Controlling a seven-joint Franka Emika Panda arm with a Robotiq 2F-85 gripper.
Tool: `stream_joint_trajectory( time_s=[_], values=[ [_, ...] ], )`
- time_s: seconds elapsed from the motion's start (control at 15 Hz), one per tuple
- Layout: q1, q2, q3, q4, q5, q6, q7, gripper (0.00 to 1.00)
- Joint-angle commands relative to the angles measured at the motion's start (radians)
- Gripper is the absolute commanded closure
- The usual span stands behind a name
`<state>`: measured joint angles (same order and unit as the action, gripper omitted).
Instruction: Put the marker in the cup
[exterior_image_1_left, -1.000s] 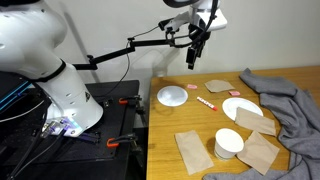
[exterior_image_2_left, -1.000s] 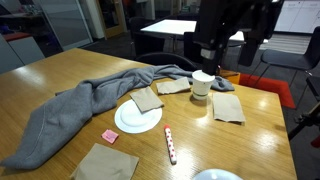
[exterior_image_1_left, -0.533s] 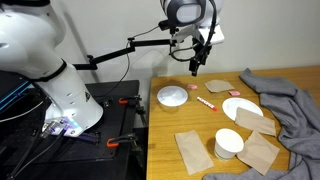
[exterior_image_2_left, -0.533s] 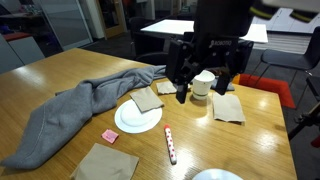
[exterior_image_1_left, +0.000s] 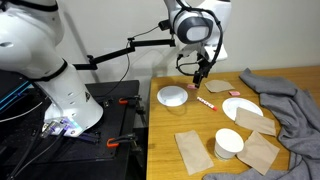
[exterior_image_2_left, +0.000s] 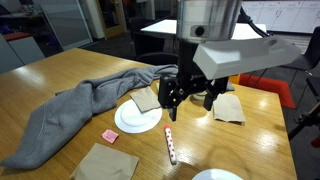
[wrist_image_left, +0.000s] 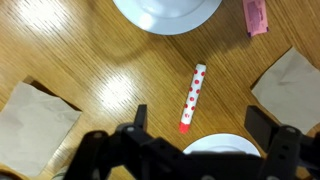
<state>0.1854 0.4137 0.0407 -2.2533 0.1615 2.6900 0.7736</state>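
Observation:
The marker (wrist_image_left: 192, 98) is a thin red-and-white dotted stick lying flat on the wooden table; it shows in both exterior views (exterior_image_1_left: 206, 102) (exterior_image_2_left: 170, 145). My gripper (wrist_image_left: 200, 122) is open and empty, hovering above the marker with a finger on each side, not touching it. It also shows in both exterior views (exterior_image_1_left: 198, 75) (exterior_image_2_left: 190, 98). The cup (exterior_image_1_left: 229, 143) is a short white paper cup near the table's front edge; in an exterior view it is mostly hidden behind my gripper.
White plates (exterior_image_1_left: 173, 95) (exterior_image_1_left: 240, 108) (exterior_image_2_left: 137, 118) flank the marker. Tan paper pieces (wrist_image_left: 35, 125) (wrist_image_left: 295, 90) (exterior_image_1_left: 190, 150) lie around. Two pink packets (wrist_image_left: 256, 15) (exterior_image_2_left: 110, 135) and a grey cloth (exterior_image_2_left: 75, 105) (exterior_image_1_left: 290, 100) are on the table.
My gripper has come down from high above the table and is still well above the marker. Nothing on the table has moved.

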Motion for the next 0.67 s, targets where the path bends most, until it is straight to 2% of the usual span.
stream_joint_trajectory(
  time_s=[0.0,0.27,0.6],
  values=[
    [0.063,0.093,-0.065,0.074,-0.052,0.025,0.058,0.0],
    [0.1,0.178,-0.1,0.13,-0.077,0.048,0.053,0.0],
    [0.12,0.252,-0.11,0.177,-0.07,0.093,0.027,0.0]
  ],
)
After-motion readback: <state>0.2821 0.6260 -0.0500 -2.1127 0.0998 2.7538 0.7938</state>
